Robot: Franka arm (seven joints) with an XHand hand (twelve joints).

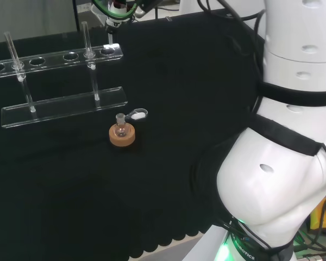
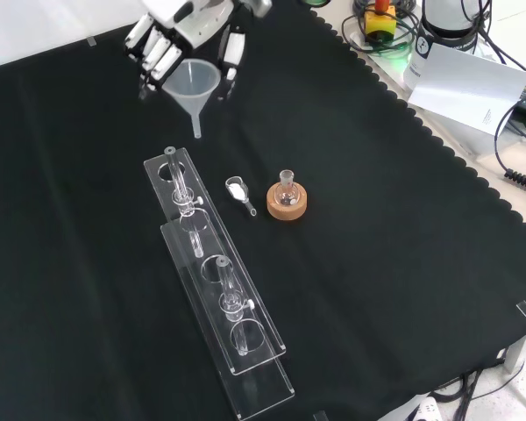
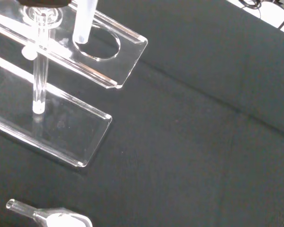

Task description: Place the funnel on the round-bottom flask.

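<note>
Head view: a small round-bottom flask stands upright in a cork ring mid-cloth, a little glass scoop just beside it, and a clear rack behind. Front view: the hand at the top has its fingers curled round a clear funnel, stem pointing down; the flask lies nearer the camera and to the right, well apart, neck open upward. Wrist view: the funnel's stem hangs above the rack's end hole.
</note>
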